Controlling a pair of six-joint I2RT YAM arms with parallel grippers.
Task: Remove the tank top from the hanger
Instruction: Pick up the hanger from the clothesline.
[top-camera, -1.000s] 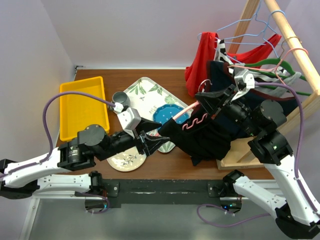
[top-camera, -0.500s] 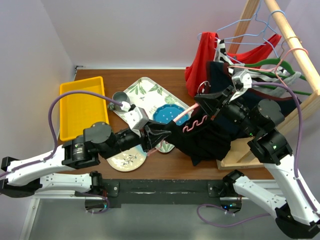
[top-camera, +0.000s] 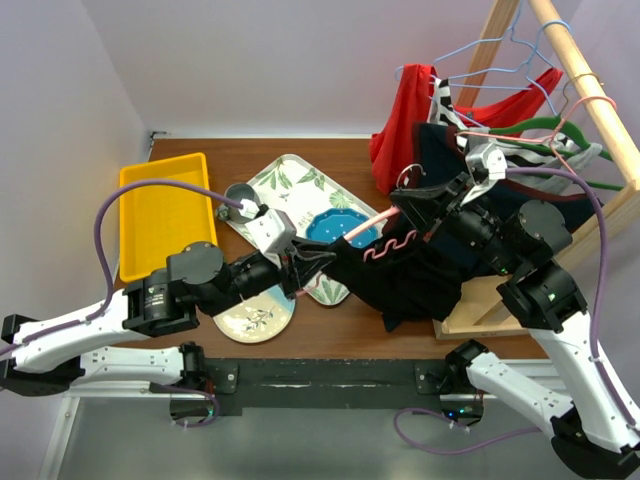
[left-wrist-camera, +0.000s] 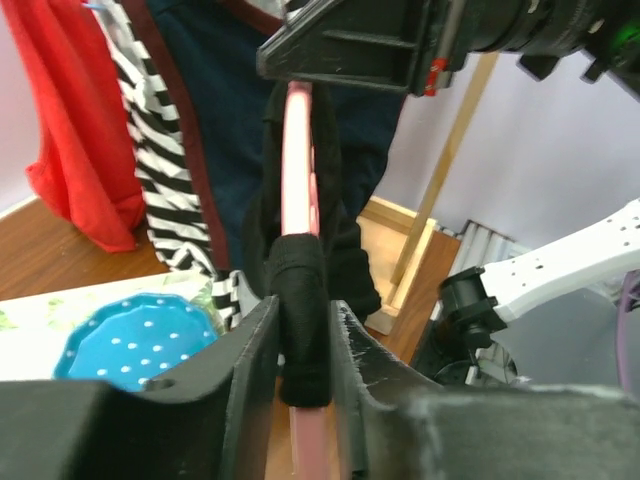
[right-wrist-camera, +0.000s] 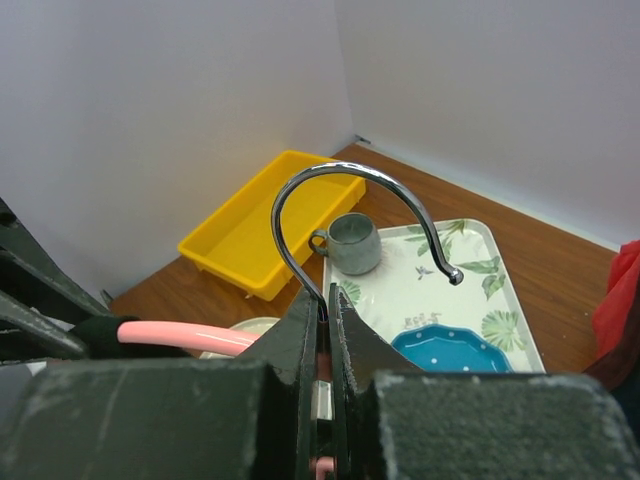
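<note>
On the counter (top-camera: 260, 155), a bin (top-camera: 165, 215) lies left, a tray (top-camera: 290, 185) with a dish (top-camera: 335, 228) mid, a cup (top-camera: 237, 194) between them; the tank top (top-camera: 410, 280) hangs before the rack (top-camera: 580, 75), right.

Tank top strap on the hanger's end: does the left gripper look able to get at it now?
Likely yes: the left gripper is shut on the black strap, wrapped around the pink hanger, with nothing between; the right gripper holds the hook.

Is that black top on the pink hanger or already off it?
On. A strap of the black tank top wraps the pink plastic hanger, held between the left fingers.
</note>
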